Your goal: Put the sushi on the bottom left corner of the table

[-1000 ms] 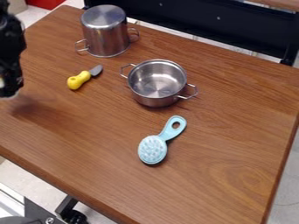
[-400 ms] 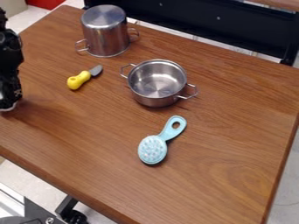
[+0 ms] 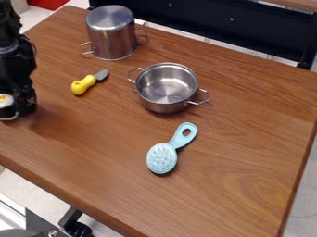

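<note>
The sushi [image 3: 5, 101], white with a dab of orange, sits clasped in the fingers of the gripper [image 3: 17, 107] at the table's left side. On the brown wooden table [image 3: 241, 185] lie a yellow-handled knife [image 3: 84, 85] and a pale-blue brush [image 3: 162, 158], near an open steel pot [image 3: 166, 100] and an upturned one.

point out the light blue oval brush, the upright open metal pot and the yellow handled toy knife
Light blue oval brush [image 3: 162, 158]: camera view, on its bristled head.
Open metal pot [image 3: 163, 106]: camera view, on its outer side wall.
Yellow handled toy knife [image 3: 80, 87]: camera view, on its handle.
</note>
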Motion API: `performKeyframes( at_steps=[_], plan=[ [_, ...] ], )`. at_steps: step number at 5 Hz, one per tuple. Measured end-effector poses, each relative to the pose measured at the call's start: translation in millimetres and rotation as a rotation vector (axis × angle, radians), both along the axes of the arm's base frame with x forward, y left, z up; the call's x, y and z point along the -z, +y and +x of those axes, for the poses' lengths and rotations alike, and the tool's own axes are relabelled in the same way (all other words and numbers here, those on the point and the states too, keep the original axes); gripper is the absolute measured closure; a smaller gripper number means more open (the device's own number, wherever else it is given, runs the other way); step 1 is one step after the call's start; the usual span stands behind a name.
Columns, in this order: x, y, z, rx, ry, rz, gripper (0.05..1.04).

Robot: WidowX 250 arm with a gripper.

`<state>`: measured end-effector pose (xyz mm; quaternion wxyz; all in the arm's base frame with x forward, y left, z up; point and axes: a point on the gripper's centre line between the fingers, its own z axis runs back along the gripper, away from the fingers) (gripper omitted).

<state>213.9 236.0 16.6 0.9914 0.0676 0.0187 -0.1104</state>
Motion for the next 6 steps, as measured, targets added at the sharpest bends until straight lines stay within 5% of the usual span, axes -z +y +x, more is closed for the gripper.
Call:
performKeyframes(
  at_steps=[1,3,5,6],
  plan=[
    [0.1,-7.2,-1.4,-0.017,0.015,-0.041,0.085],
    [-23.4,-27.6,14.3,-0.086,-0.03,-0.092,0.085],
    [-25.9,-59.1,43.7,-0.16,-0.084,-0.12,0.085],
    [-44.4,-73.3,71.7,-0.239,-0.13,-0.142,0.085]
  ],
)
